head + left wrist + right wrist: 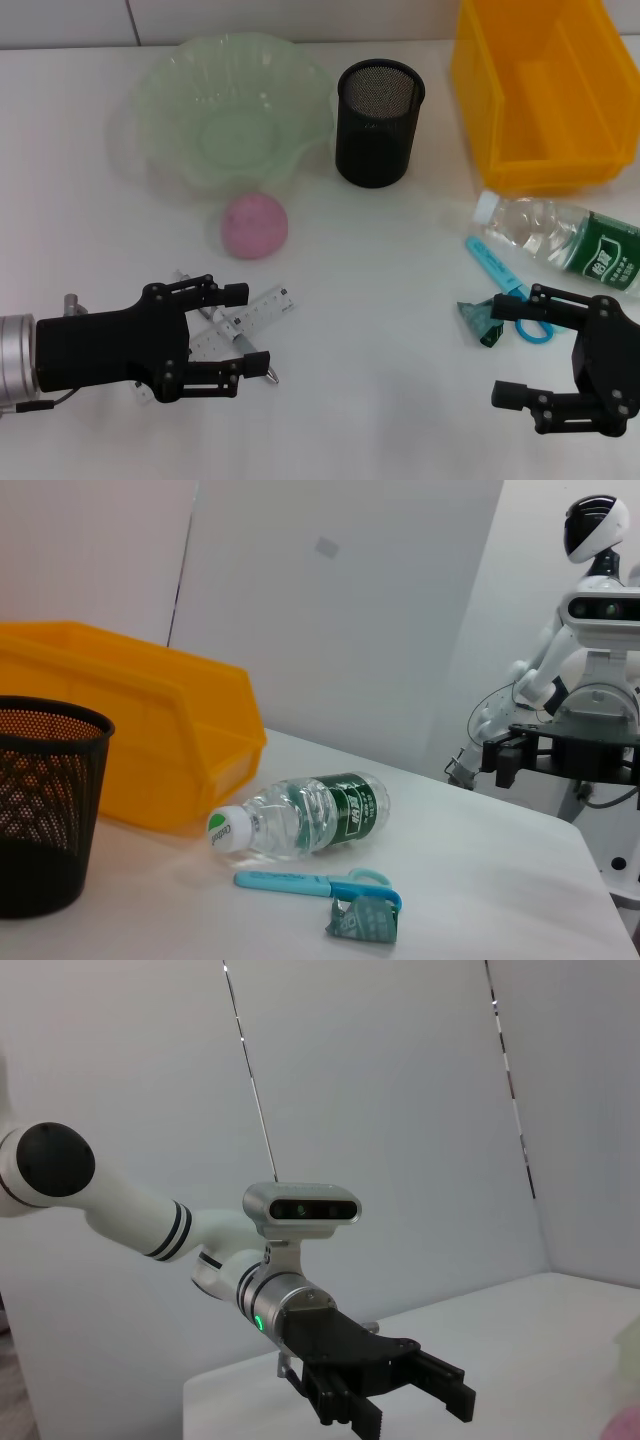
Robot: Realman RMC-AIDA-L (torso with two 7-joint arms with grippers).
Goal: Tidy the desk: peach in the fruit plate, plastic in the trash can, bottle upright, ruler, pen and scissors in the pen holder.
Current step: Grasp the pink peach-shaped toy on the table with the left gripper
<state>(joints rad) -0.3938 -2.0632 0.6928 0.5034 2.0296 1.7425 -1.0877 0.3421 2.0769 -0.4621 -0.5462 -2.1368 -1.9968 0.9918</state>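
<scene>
In the head view, the left pincer (245,328) hangs open over the clear plastic ruler (250,318) and slim pen (255,362), both stiff, light and likely slippery, probably best pinched mid-length; they lie well in front of the black mesh pen holder (378,122). The right pincer (528,345) gapes open just beside the blue-handled scissors (508,290). The left wrist view shows the clear bottle (300,816) lying beside that holder. The right wrist view shows only the left pincer.

A white table (380,420) stands before a plain white wall (330,600).
</scene>
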